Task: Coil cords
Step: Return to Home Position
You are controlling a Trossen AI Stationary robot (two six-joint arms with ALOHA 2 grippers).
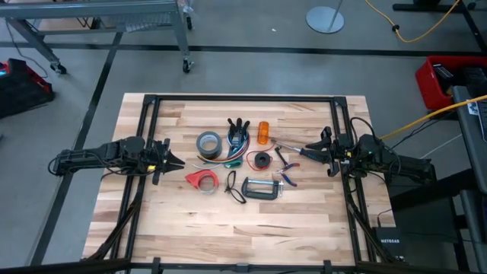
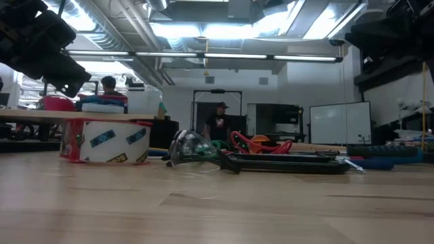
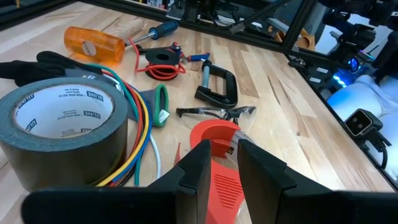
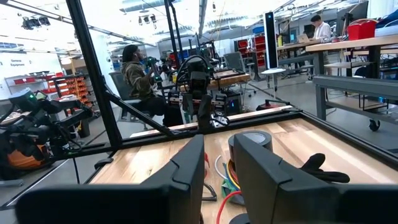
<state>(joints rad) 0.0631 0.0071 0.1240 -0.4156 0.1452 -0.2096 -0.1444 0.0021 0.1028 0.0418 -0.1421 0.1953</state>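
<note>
Right, I've both arms parked clear so nothing snags: left gripper [image 1: 176,161] at nine o'clock, right gripper [image 1: 310,149] at three, fingers narrowly parted, empty; cords [image 1: 237,149] bunched at desk [image 1: 190,221] centre, three o'clock of tape roll [image 1: 208,143].

From above I see a grey concrete floor [image 1: 91,68] around the light wooden plank table [image 1: 190,228]. A silver metal wheeled rack [image 1: 185,34] and a round grey pedestal base [image 1: 326,18] stand beyond it. A red plastic crate [image 1: 441,80] sits to the right, near a yellow cable [image 1: 418,38]. In the low view, bright ceiling light panels [image 2: 203,30] run overhead, a white board [image 2: 339,123] stands at the far wall, and a person [image 2: 218,122] stands by a dark doorway.
</note>
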